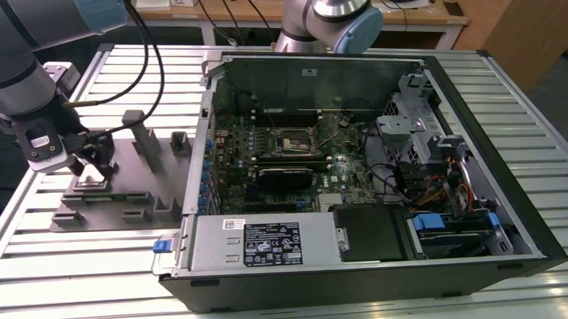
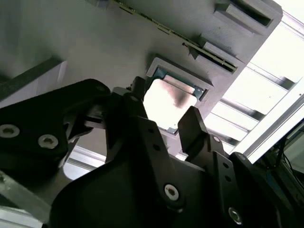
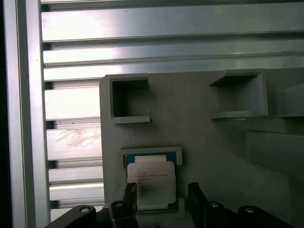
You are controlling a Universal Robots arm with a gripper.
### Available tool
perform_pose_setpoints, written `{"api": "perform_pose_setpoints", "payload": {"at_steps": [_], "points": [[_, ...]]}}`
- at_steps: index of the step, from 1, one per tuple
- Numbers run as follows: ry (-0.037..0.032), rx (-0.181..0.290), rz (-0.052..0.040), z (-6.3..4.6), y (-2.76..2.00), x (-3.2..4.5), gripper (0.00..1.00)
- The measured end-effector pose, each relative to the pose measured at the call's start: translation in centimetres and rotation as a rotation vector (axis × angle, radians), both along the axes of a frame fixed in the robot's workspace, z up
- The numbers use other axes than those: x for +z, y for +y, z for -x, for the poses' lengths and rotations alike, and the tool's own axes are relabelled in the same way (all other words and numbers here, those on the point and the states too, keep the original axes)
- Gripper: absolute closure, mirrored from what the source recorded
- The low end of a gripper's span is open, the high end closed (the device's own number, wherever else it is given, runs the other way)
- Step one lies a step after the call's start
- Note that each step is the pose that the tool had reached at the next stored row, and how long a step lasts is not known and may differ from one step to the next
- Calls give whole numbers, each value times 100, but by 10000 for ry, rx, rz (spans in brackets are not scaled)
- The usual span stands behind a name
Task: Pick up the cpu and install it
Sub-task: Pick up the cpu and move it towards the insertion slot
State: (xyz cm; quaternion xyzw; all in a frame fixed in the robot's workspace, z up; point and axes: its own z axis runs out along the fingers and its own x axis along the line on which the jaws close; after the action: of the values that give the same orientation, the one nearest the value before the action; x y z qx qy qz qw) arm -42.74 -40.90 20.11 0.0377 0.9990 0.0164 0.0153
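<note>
Currently the released hand [image 1: 92, 166] straddles the cpu [image 3: 151, 183] at the exterior view's left; it should close squarely on opposite edges.

Even, bright room light from above fills the exterior view. The ribbed aluminium table top [image 1: 106, 266] shines pale, while the inside of the open black metal computer case [image 1: 355, 287] is dimmer, with shade under its walls. In the second wrist view the small, flat, silver-white-topped cpu [image 2: 172, 97] glares almost white, the table's slats burn out beyond the grey plastic fixture plate [image 2: 95, 42], and the black gripper [image 2: 165, 102] is a dark, underlit mass. In the first wrist view the fixture's pockets hold soft shadows.
</note>
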Motion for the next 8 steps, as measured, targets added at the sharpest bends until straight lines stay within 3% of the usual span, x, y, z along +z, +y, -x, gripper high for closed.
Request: {"api": "perform_pose_setpoints", "payload": {"at_steps": [3,4,8], "points": [[0,0,2,0,0,0,42],[0,0,3,0,0,0,35],[-2,95,12,0,0,-14,35]]}}
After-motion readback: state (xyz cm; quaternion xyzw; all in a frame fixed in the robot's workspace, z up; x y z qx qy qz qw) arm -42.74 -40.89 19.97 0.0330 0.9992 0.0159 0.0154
